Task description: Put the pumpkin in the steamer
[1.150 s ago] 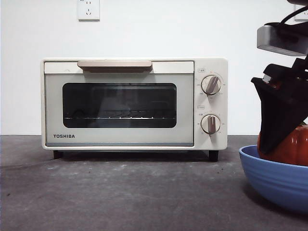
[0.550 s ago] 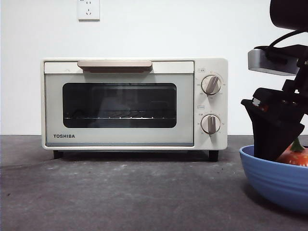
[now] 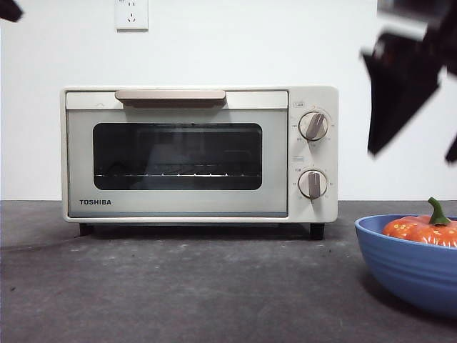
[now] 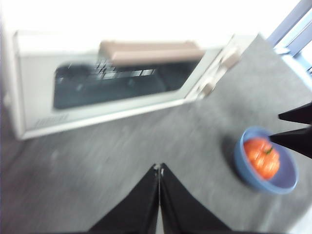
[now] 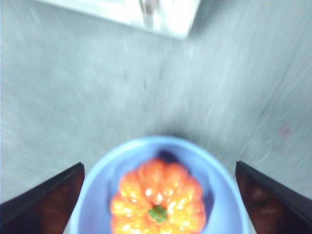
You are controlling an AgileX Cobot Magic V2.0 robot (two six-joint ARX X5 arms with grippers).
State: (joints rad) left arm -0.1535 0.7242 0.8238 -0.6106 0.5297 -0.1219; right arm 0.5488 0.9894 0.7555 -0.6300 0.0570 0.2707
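Note:
The orange pumpkin (image 3: 420, 229) with a green stem lies in the blue bowl (image 3: 403, 268) at the front right. It also shows in the left wrist view (image 4: 262, 157) and the right wrist view (image 5: 158, 197). My right gripper (image 3: 414, 153) hangs well above the bowl, open and empty, with its jaws spread to either side of the pumpkin (image 5: 159, 165). The cream TOSHIBA steamer (image 3: 200, 153) stands at the back with its door shut. My left gripper (image 4: 158, 166) is shut and empty, above the table in front of the steamer (image 4: 112, 83).
The grey table (image 3: 178, 286) lies between the steamer and the bowl (image 4: 243, 170). A white wall with a socket (image 3: 131, 14) stands behind. The left arm shows only as a black tip (image 3: 8, 10) at the top left corner.
My right gripper has risen out of the bowl to well above it. The pumpkin, which was up between its jaws, has sunk and lies free in the bowl.

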